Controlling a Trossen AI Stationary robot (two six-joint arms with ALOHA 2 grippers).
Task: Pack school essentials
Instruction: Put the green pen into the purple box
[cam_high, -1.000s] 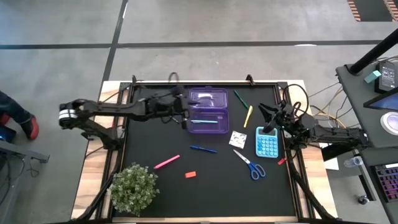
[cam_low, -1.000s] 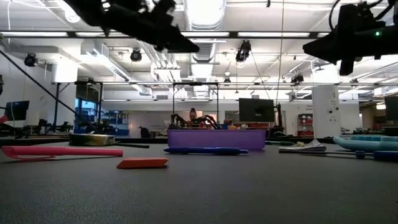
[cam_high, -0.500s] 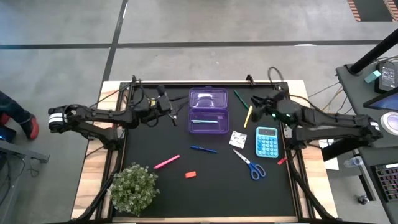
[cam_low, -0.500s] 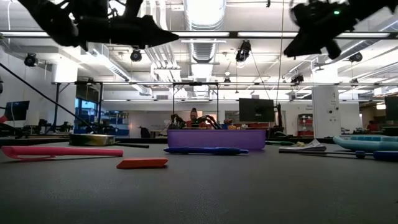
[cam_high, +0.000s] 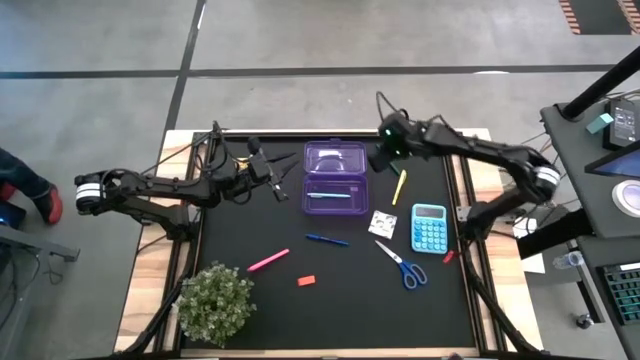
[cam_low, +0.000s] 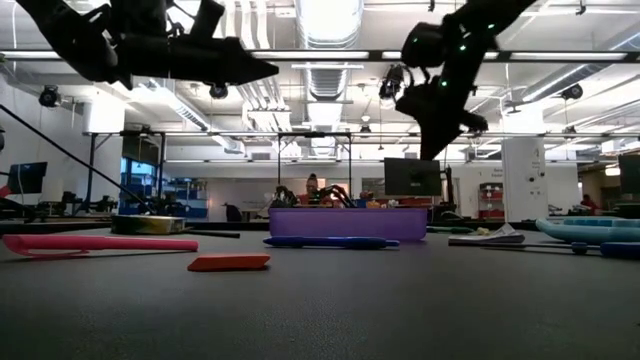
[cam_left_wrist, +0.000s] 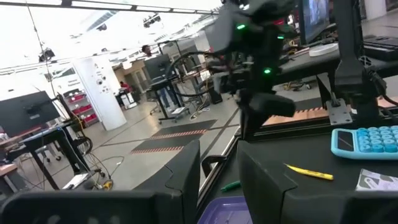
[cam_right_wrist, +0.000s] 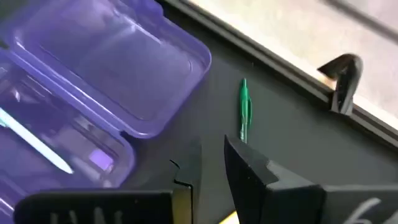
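From my remote seat I see the black worktop (cam_high: 330, 290) spread with school essentials, the open purple case (cam_high: 335, 178) near its far edge already holding a teal pen (cam_high: 328, 195). My right gripper (cam_high: 385, 152) hangs in the air over the far edge, just beside the case's lid on the right-hand side, and the green pen (cam_right_wrist: 244, 107) lies flat on the worktop directly ahead of its fingers (cam_right_wrist: 242, 163), a little way off, its long axis running nearly straight away from the jaws rather than across them. I judge that the wrist needs no turn before the fingers can straddle the barrel. The right arm is plainly the nearer one; the yellow pen (cam_high: 399, 186) lies just beyond the green one, toward the near edge. The right jaws stand narrowly parted, gripping nothing and touching nothing. My left gripper (cam_high: 278, 172) waits above the worktop near the case's left side, its fingers (cam_left_wrist: 186, 171) a modest gap apart and empty. The calculator (cam_high: 429, 227), white patterned square (cam_high: 381, 222), scissors (cam_high: 403, 264), blue pen (cam_high: 326, 239), pink marker (cam_high: 268, 261) and red eraser (cam_high: 306, 281) remain unpacked toward the middle and near edge.
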